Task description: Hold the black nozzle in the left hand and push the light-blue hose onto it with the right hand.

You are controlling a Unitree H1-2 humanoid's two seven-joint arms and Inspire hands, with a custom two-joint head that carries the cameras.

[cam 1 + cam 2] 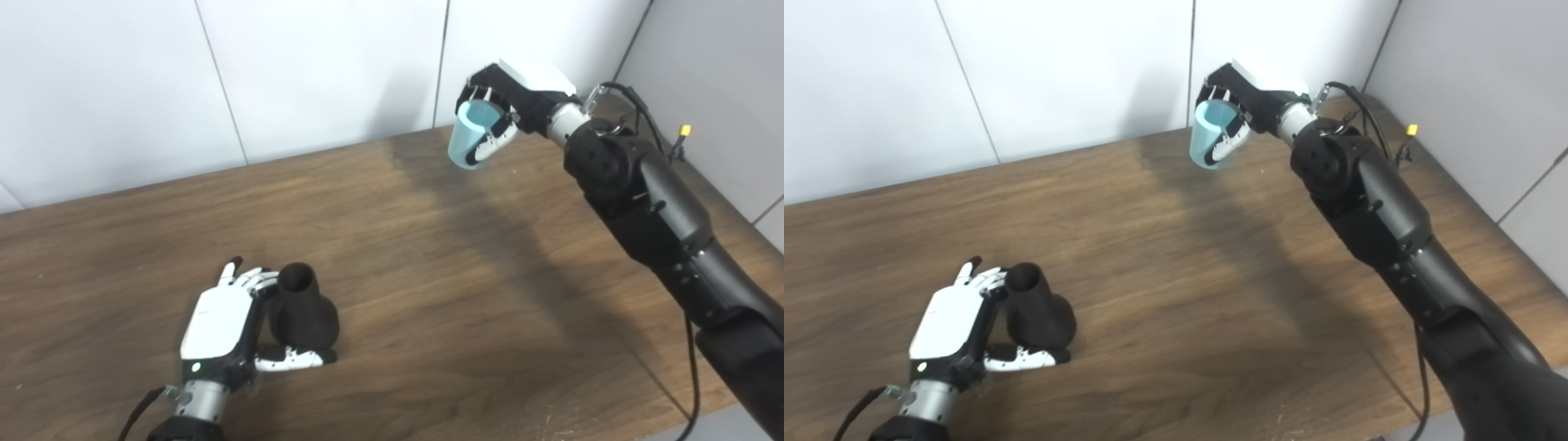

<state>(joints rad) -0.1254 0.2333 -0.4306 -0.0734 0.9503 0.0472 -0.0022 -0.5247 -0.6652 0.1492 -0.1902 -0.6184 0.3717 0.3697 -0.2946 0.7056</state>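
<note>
The black nozzle (303,309) stands upright on the wooden table (429,257) at the front left, narrow open end up. My left hand (229,321) is next to it on its left, fingers behind the neck and thumb along the base; the fingers are apart and I cannot tell if they grip it. My right hand (499,113) is raised at the far right near the wall, shut on the light-blue hose (470,131), a short tube held tilted well above the table. The same shows in the right eye view: nozzle (1036,312), hose (1209,141).
White wall panels (306,73) stand right behind the table's far edge. The right arm (649,208) stretches across the table's right side, with a cable (689,392) hanging near the front right corner. A yellow-tipped connector (684,130) sits by the right wall.
</note>
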